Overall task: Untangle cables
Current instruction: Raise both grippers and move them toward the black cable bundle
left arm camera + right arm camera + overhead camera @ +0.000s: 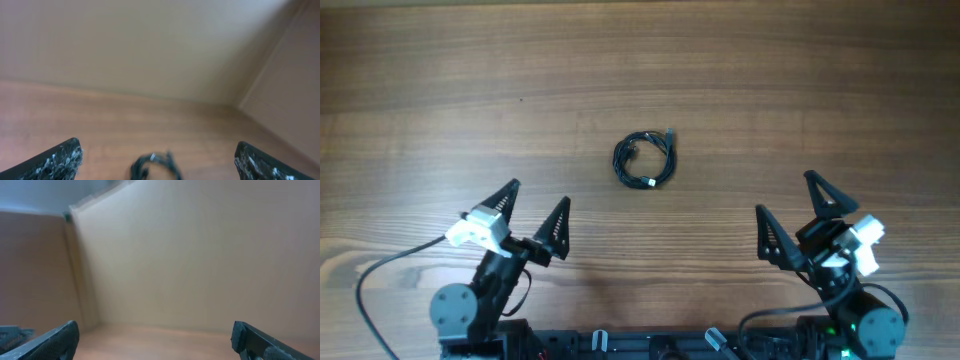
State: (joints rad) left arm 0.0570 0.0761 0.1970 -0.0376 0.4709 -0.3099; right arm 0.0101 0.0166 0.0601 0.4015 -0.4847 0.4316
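task thing: cables (pixel 645 160), thin black cords in one small loose coil, still tangled
where: mid table (pixel 420 80), far of both arms, nothing else near it
coil shape: roughly round, no clear long axis; one plug tip sticks out at far-right edge, another at near edge
L claw: left gripper (pixel 539 191) wide open, empty, off the table near-left of coil
R claw: right gripper (pixel 783 192) wide open, empty, near-right of coil
key relation: coil lies far and to the right of L claw, far and to the left of R claw; both well apart from it, L looks a bit nearer
L wrist view: coil sits centred btwn the two fingers (pixel 55 162) at bottom edge, so L is already lined up on it
R wrist view: fingers (pixel 50 342) spread, no cable in view, only wall and table edge; R not aimed at coil
step: nothing grasped yet, approach stage
next (judgement): L reaches fwd and down to pin or pinch one strand, R swings left for a plug tip
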